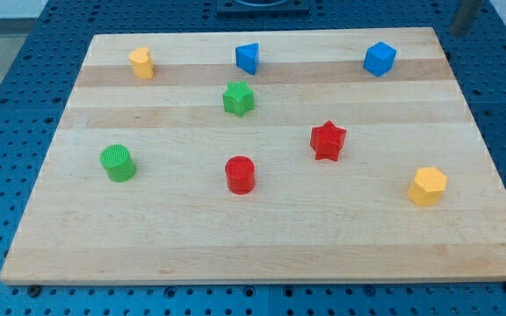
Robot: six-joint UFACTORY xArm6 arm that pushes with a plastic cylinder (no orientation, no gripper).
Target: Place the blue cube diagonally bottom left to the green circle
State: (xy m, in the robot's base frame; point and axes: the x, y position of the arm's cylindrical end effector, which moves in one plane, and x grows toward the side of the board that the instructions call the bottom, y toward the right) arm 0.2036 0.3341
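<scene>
Blue cube (pixel 379 59): sits on the wooden board (pixel 262 237) near its top-right corner, far to the view's right of and above the green circle (pixel 117 163), well apart from it.

Green circle, taken as landmark: a ribbed cylinder near the board's left edge, standing alone, nothing touching it.

Remaining stock, each placed from the green circle:
- Yellow block (pixel 141 63), rounded, shape unclear: above and slightly right, near the top edge.
- Blue block (pixel 248 58), angular, exact shape unclear: above and to the right, on the same row as the blue cube.
- Green star (pixel 238 98): up and to the right, just below that second blue block.
- Red cylinder (pixel 240 175): to the right, slightly lower.
- Red star (pixel 328 140): farther right, slightly higher.
- Yellow hexagonal block (pixel 428 186): far right, slightly lower, near the board's right edge.

My tip: it is over the table, just beyond the board's top-right corner. A blurred dark shape (pixel 466 15) shows at the view's top right, beyond the board. No jaws to report; nothing touches any block.
</scene>
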